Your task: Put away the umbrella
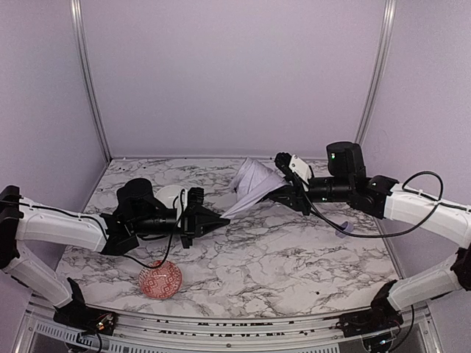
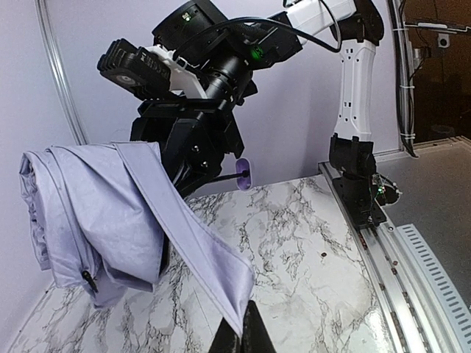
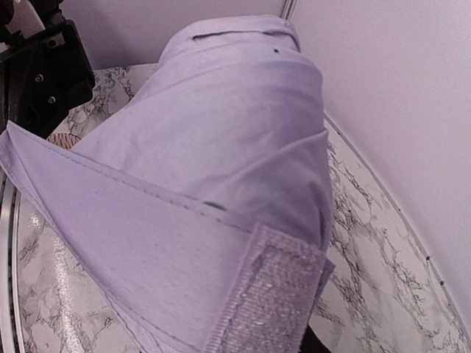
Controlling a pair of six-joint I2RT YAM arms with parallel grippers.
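Umbrella (image 1: 254, 184) hangs mid-frame above the table (image 1: 294, 250); left pincer (image 1: 221, 218) pinches its fabric strap (image 2: 199, 250), right pincer (image 1: 285, 193) clamps its bundle.

Pale lavender walls (image 1: 235, 73) close in the scene at nine, twelve and three o'clock. One slim aluminium post (image 1: 88, 81) stands in the back corner at ten o'clock, and a second post (image 1: 375, 73) at two. The tabletop (image 1: 294, 257) is white marble with grey veining, evenly lit. A metal rail (image 1: 221, 334) runs along its six o'clock edge.
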